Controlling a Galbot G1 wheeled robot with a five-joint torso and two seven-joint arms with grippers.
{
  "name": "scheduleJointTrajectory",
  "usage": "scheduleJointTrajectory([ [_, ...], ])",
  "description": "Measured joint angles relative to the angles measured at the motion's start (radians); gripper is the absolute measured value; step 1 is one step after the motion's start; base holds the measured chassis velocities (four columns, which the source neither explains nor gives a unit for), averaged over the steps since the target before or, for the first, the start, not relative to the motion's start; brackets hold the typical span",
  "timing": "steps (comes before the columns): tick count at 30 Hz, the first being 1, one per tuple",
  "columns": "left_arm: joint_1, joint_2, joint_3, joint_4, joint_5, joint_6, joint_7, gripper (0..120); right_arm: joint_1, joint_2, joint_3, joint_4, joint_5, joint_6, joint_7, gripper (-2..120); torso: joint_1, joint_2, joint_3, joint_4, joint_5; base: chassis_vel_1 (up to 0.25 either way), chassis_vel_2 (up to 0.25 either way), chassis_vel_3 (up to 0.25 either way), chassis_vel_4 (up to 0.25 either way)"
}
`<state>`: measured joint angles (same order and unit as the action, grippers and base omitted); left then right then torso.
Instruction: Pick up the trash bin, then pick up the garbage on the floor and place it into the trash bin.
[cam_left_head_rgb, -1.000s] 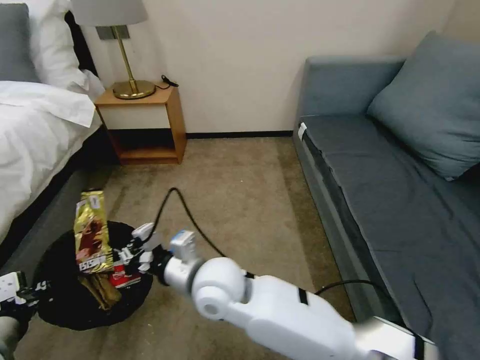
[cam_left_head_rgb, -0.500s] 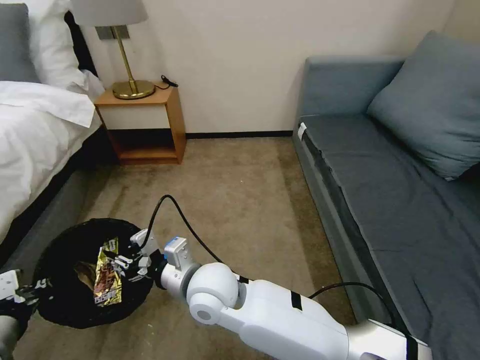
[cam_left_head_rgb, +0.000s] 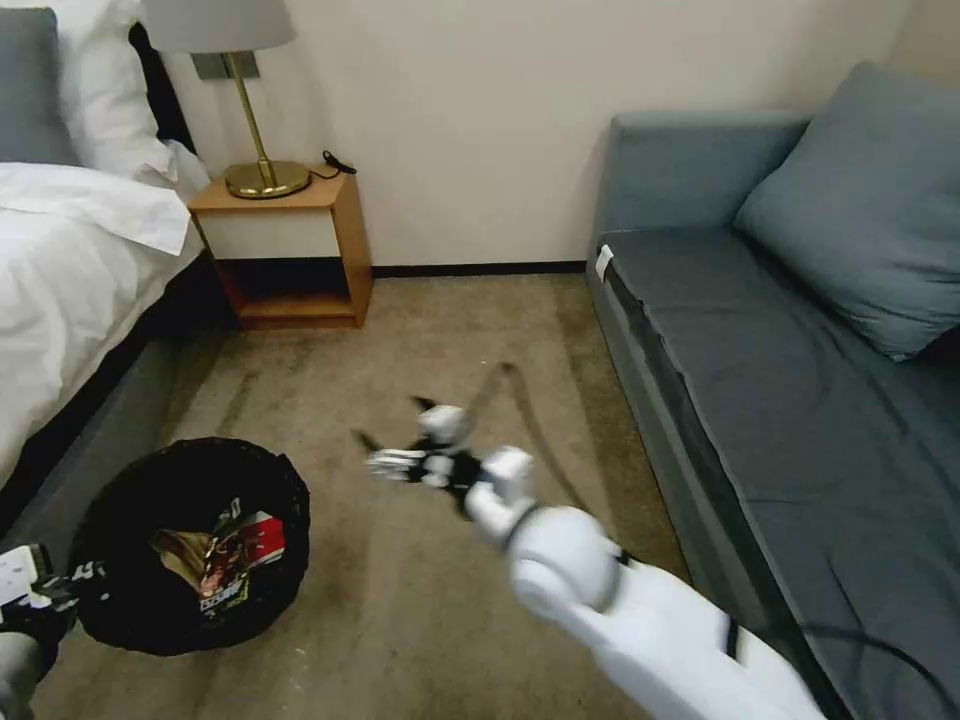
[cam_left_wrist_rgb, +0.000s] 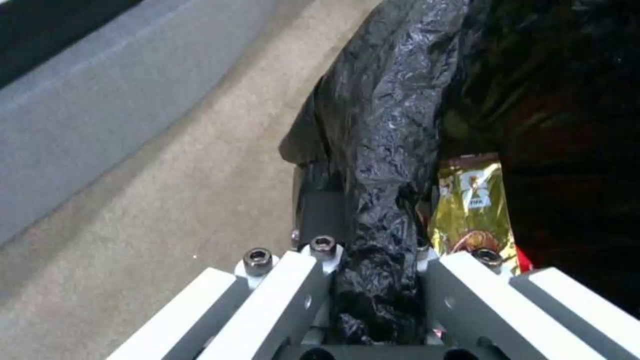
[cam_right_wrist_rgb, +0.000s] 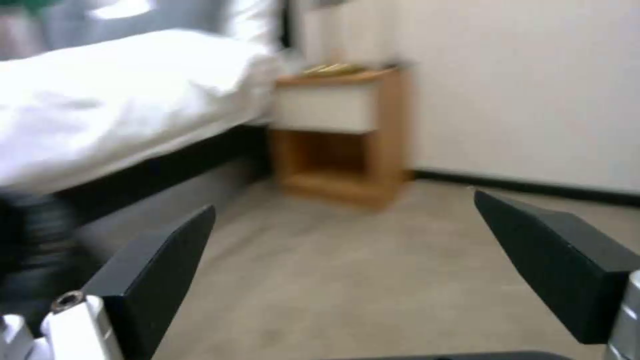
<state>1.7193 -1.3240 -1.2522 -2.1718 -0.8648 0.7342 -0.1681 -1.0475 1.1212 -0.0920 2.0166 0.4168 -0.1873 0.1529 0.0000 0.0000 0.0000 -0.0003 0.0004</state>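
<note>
The trash bin (cam_left_head_rgb: 120, 500), low, round and lined with a black bag, stands on the carpet at the lower left. Inside it lie a gold-brown wrapper (cam_left_head_rgb: 218, 580), a red packet (cam_left_head_rgb: 264, 533) and a tan wrapper (cam_left_head_rgb: 178, 548). My left gripper (cam_left_head_rgb: 28, 592) is at the bin's near-left edge. In the left wrist view it (cam_left_wrist_rgb: 370, 235) is shut on the bag-covered rim (cam_left_wrist_rgb: 380, 130), with the gold wrapper (cam_left_wrist_rgb: 472, 205) just inside. My right gripper (cam_left_head_rgb: 392, 428) hangs open and empty over the carpet, right of the bin. Its dark pads (cam_right_wrist_rgb: 157, 275) stand wide apart.
A bed (cam_left_head_rgb: 70, 270) runs along the left, close behind the bin. A wooden nightstand (cam_left_head_rgb: 290, 250) with a brass lamp (cam_left_head_rgb: 265, 178) stands at the back wall. A grey sofa (cam_left_head_rgb: 780, 380) lines the right side. Bare carpet (cam_left_head_rgb: 470, 330) lies between bed and sofa.
My right gripper was shut beside the gold-brown wrapper in the bin. The gripper then swung right, away from the bin, and is now open over the carpet. The left gripper has not moved.
</note>
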Motion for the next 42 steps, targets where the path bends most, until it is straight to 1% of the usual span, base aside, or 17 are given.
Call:
scheduleJointTrajectory([
  [2,-0.005,-0.004,0.002,0.004,-0.019,-0.001,-0.022,3,-0.128,0.001,0.154,0.035,-0.062,0.038,-0.021,100,0.000,0.000,0.000,0.0003,0.0001,0.000,0.000,0.000,0.000],
  [3,-0.005,-0.004,0.002,0.004,-0.019,-0.001,-0.022,3,-0.128,0.001,0.154,0.035,-0.062,0.038,-0.021,100,0.000,0.000,0.000,0.0003,0.0001,0.000,0.000,0.000,0.000],
  [4,-0.007,-0.007,0.004,0.006,-0.027,-0.003,-0.035,3,-0.195,0.008,0.224,0.046,-0.095,0.060,-0.035,100,0.000,0.000,0.000,0.0001,0.0000,0.000,0.000,0.000,0.000],
  [7,-0.011,-0.020,0.010,0.019,-0.038,-0.011,-0.063,3,-0.391,0.051,0.415,0.071,-0.163,0.172,-0.076,100,0.000,0.000,0.000,-0.0002,-0.0001,0.000,0.000,0.000,0.000],
  [9,-0.011,-0.023,0.010,0.022,-0.040,-0.012,-0.067,3,-0.423,0.060,0.441,0.075,-0.169,0.195,-0.082,100,0.000,0.000,0.000,0.0000,-0.0001,0.000,0.000,0.000,0.000],
  [11,-0.010,-0.026,0.008,0.028,-0.046,-0.015,-0.075,3,-0.527,0.090,0.502,0.076,-0.175,0.283,-0.101,100,0.000,0.000,0.000,0.0002,-0.0001,0.000,0.000,0.000,0.000],
  [14,-0.009,-0.027,0.002,0.029,-0.050,-0.016,-0.077,3,-0.572,0.102,0.518,0.069,-0.172,0.320,-0.117,100,0.000,0.000,0.000,-0.0001,-0.0001,0.000,0.000,0.000,0.000],
  [20,-0.008,-0.037,-0.006,0.027,-0.054,-0.016,-0.080,3,-0.578,0.105,0.518,0.066,-0.167,0.329,-0.121,100,0.000,0.000,0.000,0.0005,-0.0001,0.000,0.000,0.000,0.000],
  [24,-0.012,-0.037,-0.010,0.055,-0.075,-0.018,-0.094,3,-0.574,0.105,0.513,0.064,-0.165,0.329,-0.121,100,0.000,0.000,0.000,0.0004,-0.0005,0.000,0.000,0.000,0.000],
  [28,-0.056,-0.024,-0.016,0.135,-0.181,-0.006,-0.171,3,-0.570,0.104,0.509,0.063,-0.163,0.325,-0.121,100,0.000,0.000,0.000,0.0003,-0.0005,0.000,0.000,0.000,0.000],
  [29,-0.056,-0.024,-0.016,0.135,-0.181,-0.006,-0.171,3,-0.570,0.104,0.509,0.063,-0.163,0.325,-0.121,100,0.000,0.000,0.000,0.0003,-0.0005,0.000,0.000,0.000,0.000],
  [33,-0.082,-0.009,-0.005,0.227,-0.192,-0.013,-0.196,3,-0.568,0.104,0.506,0.062,-0.162,0.323,-0.120,100,0.000,0.000,0.000,0.0004,-0.0006,0.000,0.000,0.000,0.000],
  [37,-0.096,-0.002,0.002,0.269,-0.197,-0.016,-0.200,3,-0.566,0.104,0.505,0.062,-0.161,0.322,-0.120,100,0.000,0.000,0.000,0.0003,-0.0006,0.000,0.000,0.000,0.000],
  [39,-0.097,-0.001,0.003,0.274,-0.200,-0.021,-0.200,4,-0.566,0.104,0.505,0.062,-0.161,0.322,-0.120,100,0.000,0.000,0.000,0.0004,-0.0006,0.000,0.000,0.000,0.000],
  [40,-0.098,-0.001,0.005,0.277,-0.203,-0.025,-0.199,8,-0.566,0.104,0.505,0.062,-0.161,0.322,-0.120,100,0.000,0.000,0.000,0.0003,-0.0006,0.000,0.000,0.000,0.000],
  [41,-0.100,0.000,0.009,0.280,-0.204,-0.034,-0.195,16,-0.566,0.104,0.504,0.062,-0.161,0.321,-0.120,100,0.000,0.000,0.000,0.0002,-0.0002,0.000,0.000,0.000,0.000],
  [42,-0.102,-0.001,0.012,0.281,-0.198,-0.036,-0.193,18,-0.565,0.104,0.504,0.062,-0.161,0.321,-0.119,100,0.000,0.000,0.000,0.0003,-0.0001,0.000,0.000,0.000,0.000],
])
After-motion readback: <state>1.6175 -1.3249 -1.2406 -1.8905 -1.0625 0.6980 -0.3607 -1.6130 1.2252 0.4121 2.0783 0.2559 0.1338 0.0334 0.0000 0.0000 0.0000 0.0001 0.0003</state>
